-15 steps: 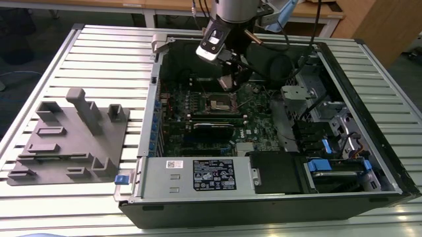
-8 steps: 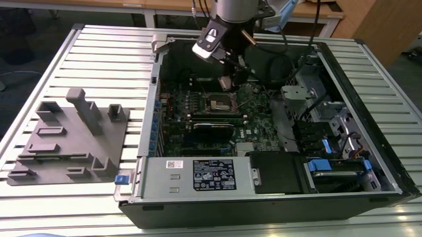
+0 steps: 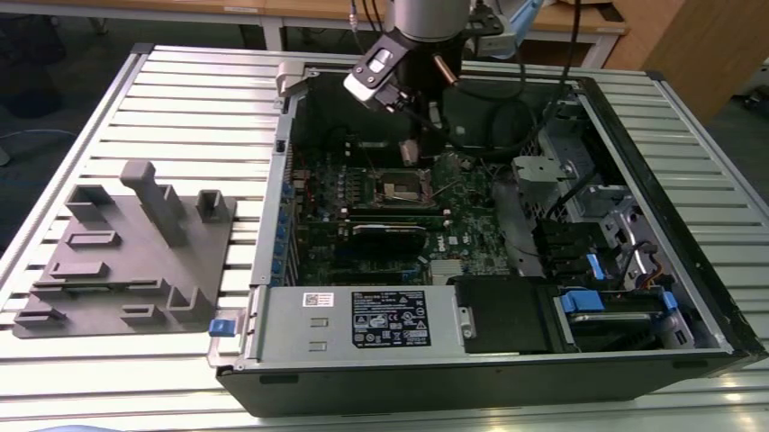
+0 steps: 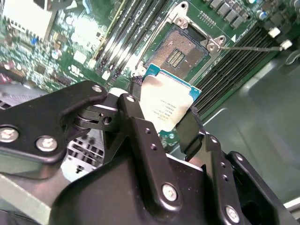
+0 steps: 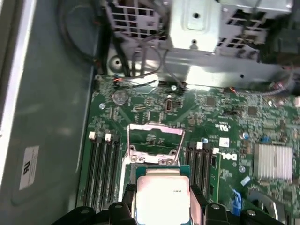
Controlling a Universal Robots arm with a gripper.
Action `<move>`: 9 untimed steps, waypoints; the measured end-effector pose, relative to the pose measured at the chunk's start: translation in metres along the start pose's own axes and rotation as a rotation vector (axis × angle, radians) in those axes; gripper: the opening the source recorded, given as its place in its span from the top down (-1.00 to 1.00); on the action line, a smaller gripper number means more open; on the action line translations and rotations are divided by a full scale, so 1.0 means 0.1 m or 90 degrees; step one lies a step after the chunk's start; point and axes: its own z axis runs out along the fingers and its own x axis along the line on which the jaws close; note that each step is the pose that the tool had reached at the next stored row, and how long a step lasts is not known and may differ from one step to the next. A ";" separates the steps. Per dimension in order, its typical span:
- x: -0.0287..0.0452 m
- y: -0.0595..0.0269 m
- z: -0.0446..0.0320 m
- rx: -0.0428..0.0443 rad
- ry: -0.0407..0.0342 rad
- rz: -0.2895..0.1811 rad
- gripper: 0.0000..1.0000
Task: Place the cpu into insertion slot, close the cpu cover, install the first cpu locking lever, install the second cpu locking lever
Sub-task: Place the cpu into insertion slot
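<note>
Two cpu [image 4: 169, 98] edges behind gripper [image 4: 161, 107] fingers [image 4: 188, 129].

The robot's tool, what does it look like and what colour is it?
The tool is black, built from jointed links with round silver screws. In the exterior view the arm is a silver-grey tube, black lower down, with black cables nearby.

I am working in what looks like a robotics lab or test workshop. My silver-grey robot arm [image 3: 427, 18] hangs over a workbench of ribbed aluminium profile slats [image 3: 180, 99]. An opened black desktop computer case [image 3: 481, 382] lies on it on its side, beside a grey plastic fixture block with posts and slots [image 3: 121, 261]. Light wooden desks [image 3: 577, 22] stand behind.
</note>
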 end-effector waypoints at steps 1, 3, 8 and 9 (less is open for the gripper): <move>0.000 0.000 0.000 0.0002 -0.0014 0.012 -0.08; -0.001 0.000 0.000 0.0004 -0.0023 0.021 -0.08; 0.001 -0.001 0.004 0.0005 -0.0029 0.026 -0.08; 0.001 -0.002 0.007 0.0005 -0.0034 0.030 -0.08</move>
